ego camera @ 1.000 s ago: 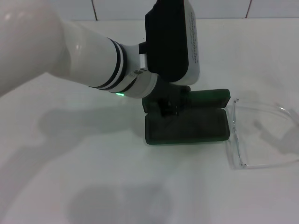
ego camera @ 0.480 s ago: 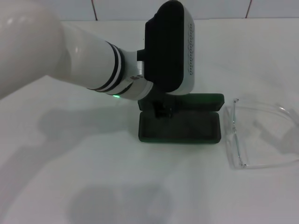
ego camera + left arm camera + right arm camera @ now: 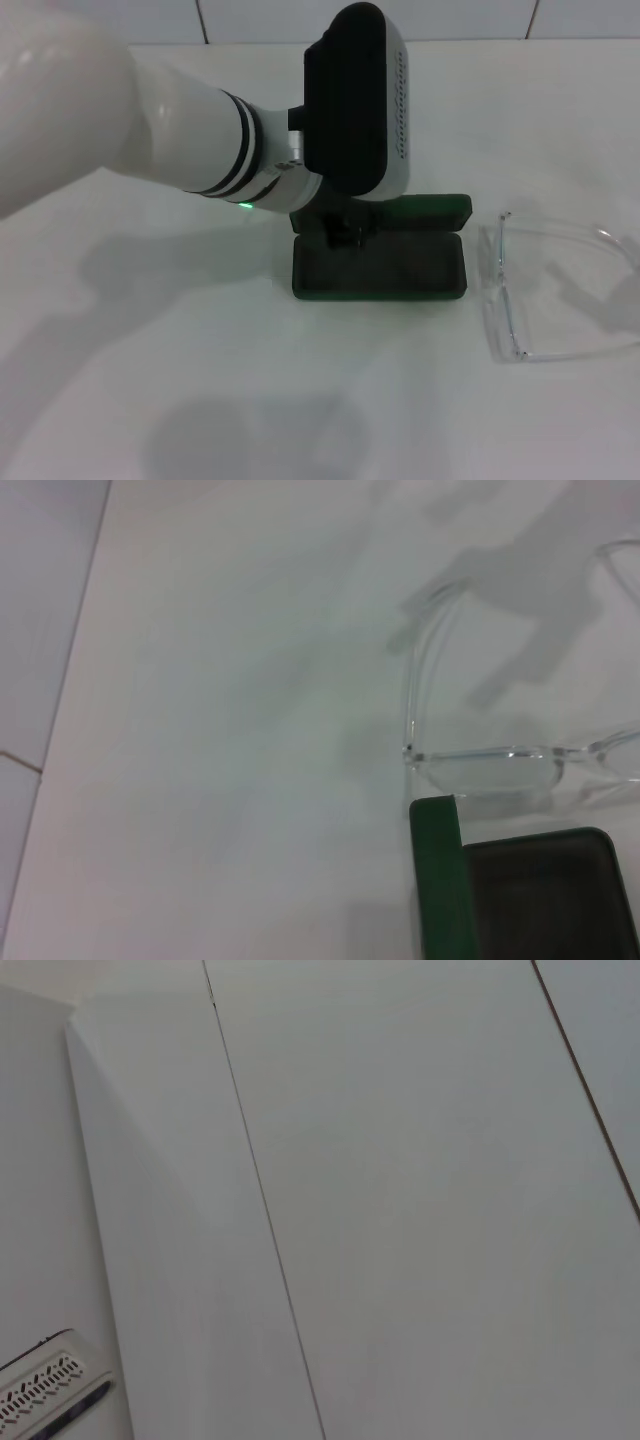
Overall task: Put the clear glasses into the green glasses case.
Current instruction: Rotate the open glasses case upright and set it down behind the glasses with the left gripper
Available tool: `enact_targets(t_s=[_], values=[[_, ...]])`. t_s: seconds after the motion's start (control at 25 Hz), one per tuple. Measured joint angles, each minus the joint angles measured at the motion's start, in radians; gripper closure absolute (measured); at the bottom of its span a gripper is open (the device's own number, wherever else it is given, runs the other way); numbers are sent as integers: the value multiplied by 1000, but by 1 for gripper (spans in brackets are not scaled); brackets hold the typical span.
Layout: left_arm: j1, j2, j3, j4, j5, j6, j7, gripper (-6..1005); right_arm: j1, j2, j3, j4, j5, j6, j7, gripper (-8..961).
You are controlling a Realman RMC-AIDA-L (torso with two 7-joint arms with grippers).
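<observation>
The left end effector [image 3: 347, 232] reaches down at the hinge edge of the green glasses case [image 3: 380, 268], which lies open on the white tabletop [image 3: 180, 380]; whether its fingers are spread or pressed together cannot be told. The clear glasses [image 3: 545, 290] rest on the tabletop just beyond the case's far end from the end effector, apart from it.

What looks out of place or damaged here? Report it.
Nothing stands out. The green glasses case lies open and intact under the left gripper; the clear glasses rest unbroken on the table beside it, not yet inside.
</observation>
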State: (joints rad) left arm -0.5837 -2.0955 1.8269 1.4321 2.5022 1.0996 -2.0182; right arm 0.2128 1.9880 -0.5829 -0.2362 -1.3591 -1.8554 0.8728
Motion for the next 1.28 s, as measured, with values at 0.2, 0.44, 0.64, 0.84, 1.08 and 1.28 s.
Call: enact_targets(t_s=[0.2, 0.44, 0.64, 0.84, 1.08, 1.28], values=[[10, -2, 2, 0, 24, -14, -4, 815, -2, 0, 0, 0, 0, -3, 0, 156], [17, -1, 4, 0, 26, -27, -14, 811, -3, 0, 0, 0, 0, -5, 0, 156], [18, -1, 5, 0, 27, -28, -22, 808, -2, 0, 0, 0, 0, -5, 0, 157], [18, -1, 13, 1, 45, -29, -41, 805, -1, 0, 0, 0, 0, -5, 0, 157], [18, -2, 16, 8, 46, -21, -69, 802, 2, 0, 0, 0, 0, -6, 0, 157], [18, 0, 17, 15, 41, -19, -73, 777, 5, 0, 0, 0, 0, -10, 0, 158]])
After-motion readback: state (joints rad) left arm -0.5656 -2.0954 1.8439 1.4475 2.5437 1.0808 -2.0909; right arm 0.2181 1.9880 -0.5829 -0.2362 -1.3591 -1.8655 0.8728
